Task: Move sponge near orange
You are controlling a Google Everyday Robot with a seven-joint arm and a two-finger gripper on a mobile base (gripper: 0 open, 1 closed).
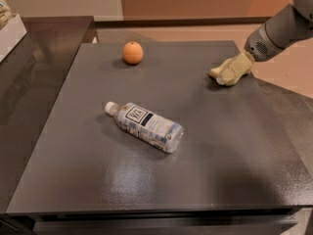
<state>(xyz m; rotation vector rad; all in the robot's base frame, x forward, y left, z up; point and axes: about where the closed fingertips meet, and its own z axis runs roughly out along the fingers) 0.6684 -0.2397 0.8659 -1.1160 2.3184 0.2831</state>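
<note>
The orange [132,52] sits at the far left of the dark grey table [230,146]. The pale yellow sponge [215,73] lies at the table's far right, and only its left end shows. My cream gripper [232,70] is down on the sponge and covers most of it. The grey arm [279,31] reaches in from the upper right. The sponge and the orange are far apart, about a third of the table's width.
A clear water bottle [145,127] with a white cap lies on its side in the middle of the table. A dark counter [34,82] adjoins on the left, with a white box [10,31] at its far corner.
</note>
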